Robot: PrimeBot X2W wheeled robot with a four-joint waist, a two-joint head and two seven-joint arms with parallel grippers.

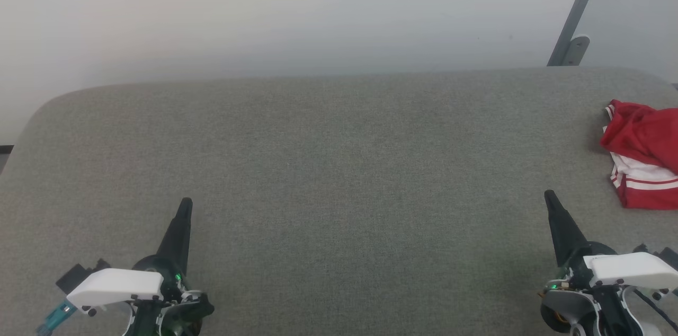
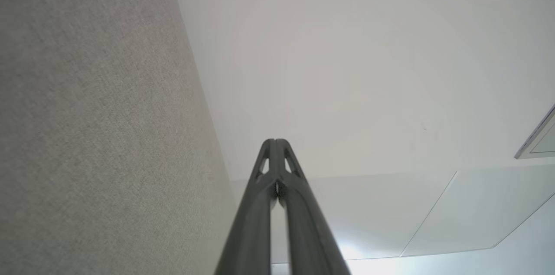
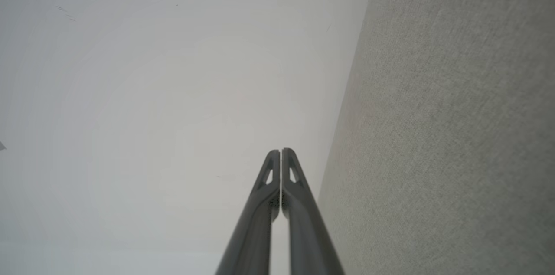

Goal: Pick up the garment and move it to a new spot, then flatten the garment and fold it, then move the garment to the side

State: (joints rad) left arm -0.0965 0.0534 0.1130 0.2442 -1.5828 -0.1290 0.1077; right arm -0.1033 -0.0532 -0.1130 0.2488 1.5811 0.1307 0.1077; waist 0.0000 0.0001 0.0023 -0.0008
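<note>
A crumpled red soft-cloth T-shirt (image 1: pixel 641 140) with white sleeves and striped trim is seen at the right edge of the grey cloth-covered table (image 1: pixel 339 156).
The left gripper (image 1: pixel 185 204) and right gripper (image 1: pixel 550 197) are held low over the near side, dark fingers pressed together, nothing gripped, pointed toward the far edge; the shirt lies beyond the right gripper, apart from it.

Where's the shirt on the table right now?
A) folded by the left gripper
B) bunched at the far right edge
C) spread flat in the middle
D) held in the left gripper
B: the shirt lies crumpled at the table's right edge, beyond the shut right gripper.
</note>
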